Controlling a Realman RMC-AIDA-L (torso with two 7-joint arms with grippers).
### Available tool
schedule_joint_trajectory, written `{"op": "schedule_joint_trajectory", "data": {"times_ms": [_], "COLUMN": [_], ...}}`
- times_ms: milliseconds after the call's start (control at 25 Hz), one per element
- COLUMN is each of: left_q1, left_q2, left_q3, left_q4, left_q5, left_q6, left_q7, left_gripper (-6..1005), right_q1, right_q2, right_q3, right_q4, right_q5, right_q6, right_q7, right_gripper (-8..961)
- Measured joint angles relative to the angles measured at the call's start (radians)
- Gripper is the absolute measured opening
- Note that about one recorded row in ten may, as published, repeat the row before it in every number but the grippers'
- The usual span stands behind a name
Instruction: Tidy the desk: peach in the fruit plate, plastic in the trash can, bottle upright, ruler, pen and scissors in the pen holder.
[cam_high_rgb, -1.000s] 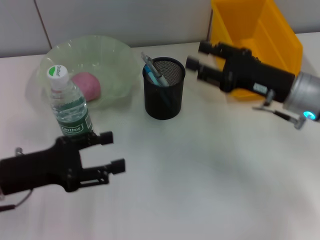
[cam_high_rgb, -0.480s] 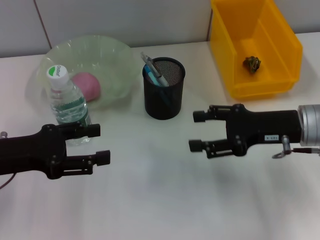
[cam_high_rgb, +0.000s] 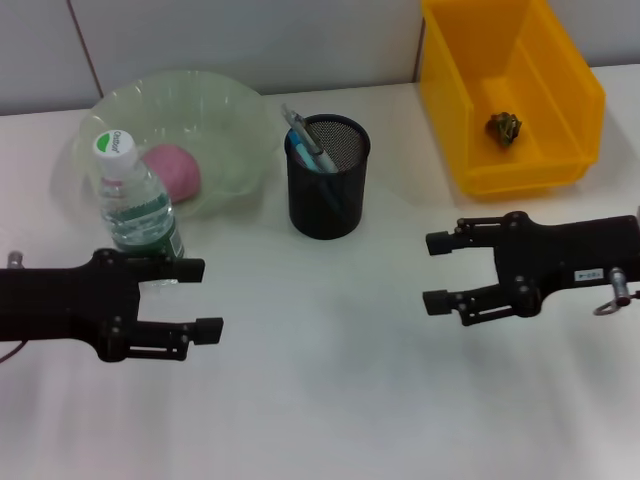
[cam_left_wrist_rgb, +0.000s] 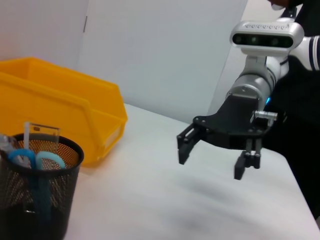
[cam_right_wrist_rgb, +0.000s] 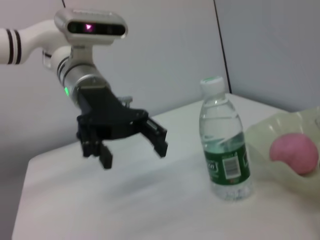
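Observation:
The pink peach (cam_high_rgb: 172, 170) lies in the pale green fruit plate (cam_high_rgb: 225, 115). Just in front of the plate the water bottle (cam_high_rgb: 135, 205) stands upright. The black mesh pen holder (cam_high_rgb: 328, 190) holds a clear ruler (cam_left_wrist_rgb: 41, 134), blue-handled scissors (cam_left_wrist_rgb: 36, 161) and a pen (cam_high_rgb: 310, 148). A crumpled piece of plastic (cam_high_rgb: 504, 126) lies in the yellow trash can (cam_high_rgb: 560, 95). My left gripper (cam_high_rgb: 205, 297) hovers open and empty over the table in front of the bottle. At the table's right, my right gripper (cam_high_rgb: 432, 271) is also open and empty, facing the left one.
The right wrist view shows the left gripper (cam_right_wrist_rgb: 134, 154) beside the bottle (cam_right_wrist_rgb: 225, 160) and the peach (cam_right_wrist_rgb: 295, 152). In the left wrist view the right gripper (cam_left_wrist_rgb: 211, 165) hangs over white table past the pen holder (cam_left_wrist_rgb: 40, 200).
My right arm left the trash can, dropped to the table's right side and drew back; the plastic now shows inside the can. My left gripper drew slightly back to the left.

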Motion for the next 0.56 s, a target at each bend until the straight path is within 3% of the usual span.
{"op": "schedule_joint_trajectory", "data": {"times_ms": [280, 560], "left_q1": [-0.013, -0.017], "left_q2": [-0.007, -0.017], "left_q3": [-0.009, -0.008], "left_q4": [0.012, 0.014], "left_q5": [0.020, 0.022], "left_q6": [-0.020, -0.020], "left_q7": [0.012, 0.014], "left_gripper": [827, 827], "right_q1": [-0.004, 0.000], "right_q2": [-0.004, 0.014], "right_q3": [0.008, -0.003], "right_q4": [-0.047, -0.045], "right_q5": [-0.030, -0.031], "right_q6": [-0.021, -0.014], "right_q7": [0.028, 0.017], "right_gripper": [820, 820]}}
